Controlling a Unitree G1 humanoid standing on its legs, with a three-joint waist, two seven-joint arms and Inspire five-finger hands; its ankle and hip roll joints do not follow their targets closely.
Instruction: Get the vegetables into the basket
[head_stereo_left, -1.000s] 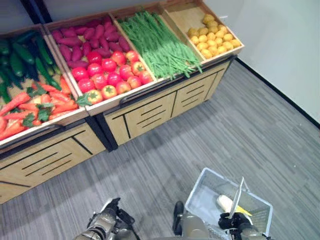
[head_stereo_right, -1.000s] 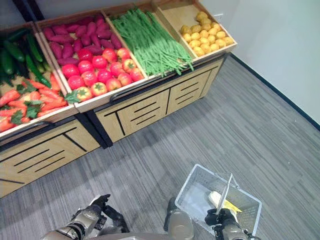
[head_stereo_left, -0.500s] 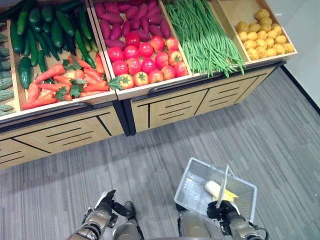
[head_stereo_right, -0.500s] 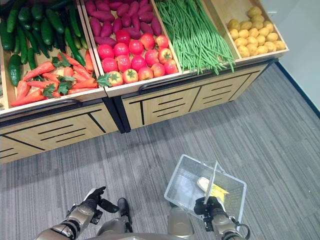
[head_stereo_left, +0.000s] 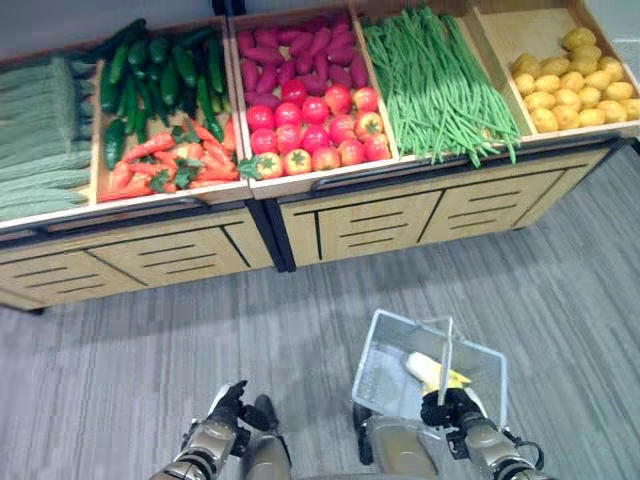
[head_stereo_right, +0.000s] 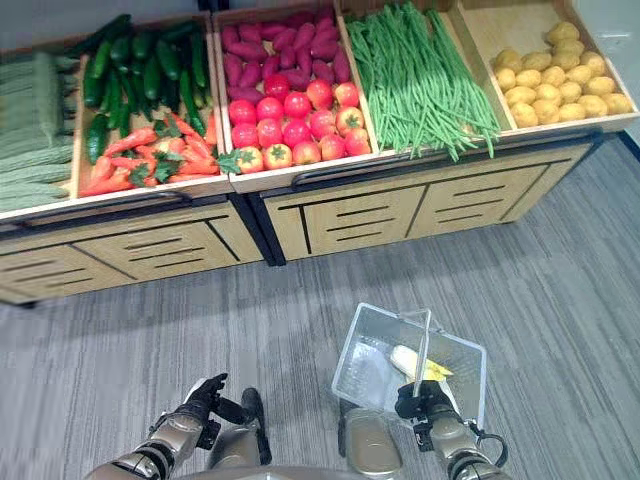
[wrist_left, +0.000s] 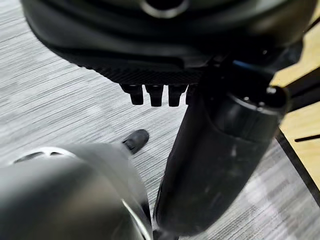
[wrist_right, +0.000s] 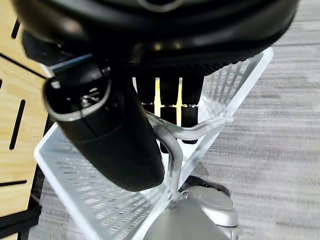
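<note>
A white wire basket (head_stereo_left: 398, 330) hangs low over the floor at the lower right. My right hand (head_stereo_left: 450, 410) is shut on its upright handle (head_stereo_left: 447, 350); in the right wrist view the fingers (wrist_right: 170, 100) curl over the handle (wrist_right: 172, 150). A smooth white item and a yellow one lie in the basket. My left hand (head_stereo_left: 225, 412) hangs open at the lower left, holding nothing. The stand ahead carries cucumbers (head_stereo_left: 160, 70), carrots (head_stereo_left: 165, 165), tomatoes (head_stereo_left: 310, 125), purple sweet potatoes (head_stereo_left: 290, 50) and green beans (head_stereo_left: 435, 80).
The wooden stand (head_stereo_left: 370, 215) runs across the far side, with slotted panels below its bins. Ridged green gourds (head_stereo_left: 40, 130) fill the far-left bin and yellow potatoes (head_stereo_left: 575, 80) the far-right one. Grey plank floor (head_stereo_left: 120, 350) lies between me and the stand.
The camera has swung, so the whole stand now sits square across the top and the gourd bin shows. The basket stays in my right hand; the left hand hangs as before.
</note>
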